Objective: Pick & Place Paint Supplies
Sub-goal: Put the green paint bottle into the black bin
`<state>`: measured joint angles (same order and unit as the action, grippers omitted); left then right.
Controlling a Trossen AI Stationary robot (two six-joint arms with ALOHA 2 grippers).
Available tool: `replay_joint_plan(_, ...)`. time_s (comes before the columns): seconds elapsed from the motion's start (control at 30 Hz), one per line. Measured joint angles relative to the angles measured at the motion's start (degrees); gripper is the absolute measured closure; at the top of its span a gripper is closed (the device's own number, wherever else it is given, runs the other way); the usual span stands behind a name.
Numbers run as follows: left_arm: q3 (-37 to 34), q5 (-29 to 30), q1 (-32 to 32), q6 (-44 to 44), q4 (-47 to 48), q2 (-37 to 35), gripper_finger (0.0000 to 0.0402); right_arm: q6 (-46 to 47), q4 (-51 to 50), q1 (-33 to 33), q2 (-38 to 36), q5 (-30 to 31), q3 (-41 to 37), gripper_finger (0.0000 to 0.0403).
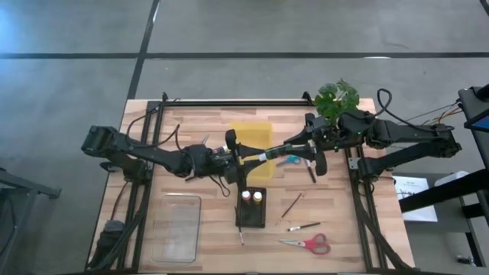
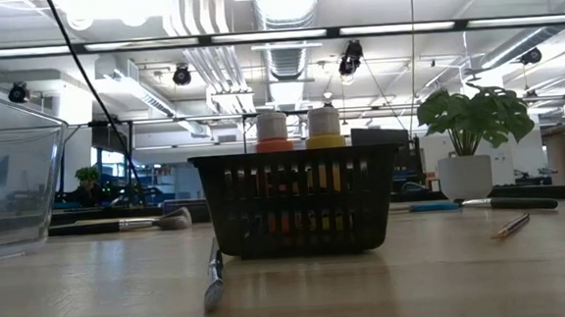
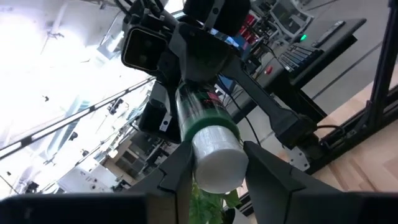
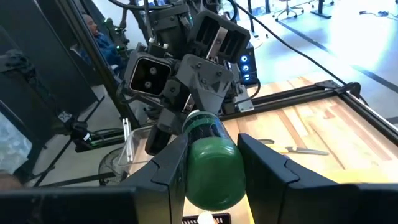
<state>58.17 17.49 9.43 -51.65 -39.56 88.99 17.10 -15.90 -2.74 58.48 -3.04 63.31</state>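
One small paint bottle [image 1: 268,156] hangs level in the air over the table's middle, between my two grippers. It has a white end [image 3: 214,163] with a green ring, and a green end [image 4: 211,169]. My left gripper [image 1: 250,158] comes from the table's left and is shut on the white end. My right gripper [image 1: 294,151] comes from the right and is shut on the green end. A black basket [image 1: 250,218] below holds a red bottle [image 2: 272,130] and a yellow bottle [image 2: 324,126]. The low view shows neither gripper. My left gripper [image 3: 214,186] pinches the bottle's white end [image 3: 217,149] between its two fingers, level from the table's left, fingers along the bottle. The bottle is lifted clear. My right gripper [image 4: 211,186] pinches the bottle's green end [image 4: 214,155] between its two fingers, level from the table's right, fingers along the bottle.
A yellow box [image 1: 252,136] sits behind the grippers and a clear tub [image 1: 177,228] near left. Thin brushes [image 1: 292,205] [image 1: 303,227], red scissors [image 1: 309,244] and a dark brush [image 1: 311,173] lie to the right. One brush [image 2: 213,276] leans on the basket. A potted plant [image 1: 338,98] stands far right.
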Motion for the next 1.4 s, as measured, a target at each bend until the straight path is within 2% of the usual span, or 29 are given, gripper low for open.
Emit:
replay_joint_plan(0.1, 0.0, 1.3, 0.0, 0.6, -0.4, -0.1, 0.028, -0.4, -0.1, 0.0, 0.0, 0.0, 0.0, 0.0248)
replay_joint_plan(0.3, 0.0, 2.5, 0.0, 2.4, 1.8, -0.8, 0.0281, -1.0, 0.5, 0.0, 0.0, -0.1, -0.1, 0.0145)
replay_joint_plan(0.43, 0.1, 3.6, 0.0, 5.1, 11.8, -3.1, 0.0281, -1.8, 0.7, 0.0, -0.5, -0.4, 0.4, 0.009)
replay_joint_plan(0.53, 0.2, 3.4, 0.7, 6.9, 23.7, -6.5, 0.0281, -2.3, 0.6, 0.0, -1.4, -0.5, 1.3, 0.0067)
replay_joint_plan(0.7, 8.0, 2.0, 4.6, 12.9, 50.5, -10.3, 0.0281, -2.8, -0.5, 0.0, -2.3, -0.4, 1.8, 0.006)
replay_joint_plan(0.8, 16.3, 2.0, 7.9, 17.4, 65.8, -9.0, 0.0281, -3.2, -0.6, 0.0, -2.7, -0.4, 1.8, 0.006)
replay_joint_plan(0.93, 27.6, 2.0, 11.1, 22.8, 79.3, -5.5, 0.0281, -4.0, -1.4, 0.0, -2.9, -0.4, 1.8, 0.006)
replay_joint_plan(1.1, 38.4, 1.7, 12.9, 29.0, 92.6, 1.6, 0.0281, -4.1, -2.3, 0.0, -3.0, -0.4, 1.8, 0.006)
replay_joint_plan(1.4, 53.8, -6.5, 13.5, 33.9, 105.0, 16.3, 0.0281, -4.0, -5.6, 0.0, -3.2, -0.4, 1.8, 0.006)
